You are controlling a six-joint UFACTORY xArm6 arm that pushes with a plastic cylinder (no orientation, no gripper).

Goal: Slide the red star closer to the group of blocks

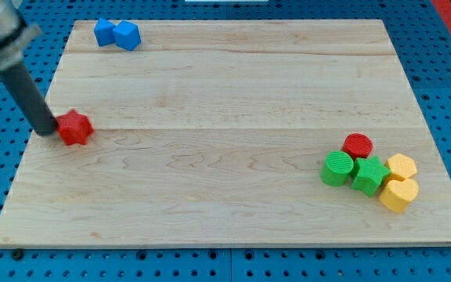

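Note:
The red star lies near the left edge of the wooden board. My tip rests on the board just left of the star, touching or almost touching its left side. The group of blocks sits at the right: a red cylinder, a green cylinder, a green star-like block, a yellow hexagon-like block and a yellow heart-like block, all packed close together.
Two blue blocks lie touching each other at the board's top left corner. Blue pegboard surrounds the board on all sides.

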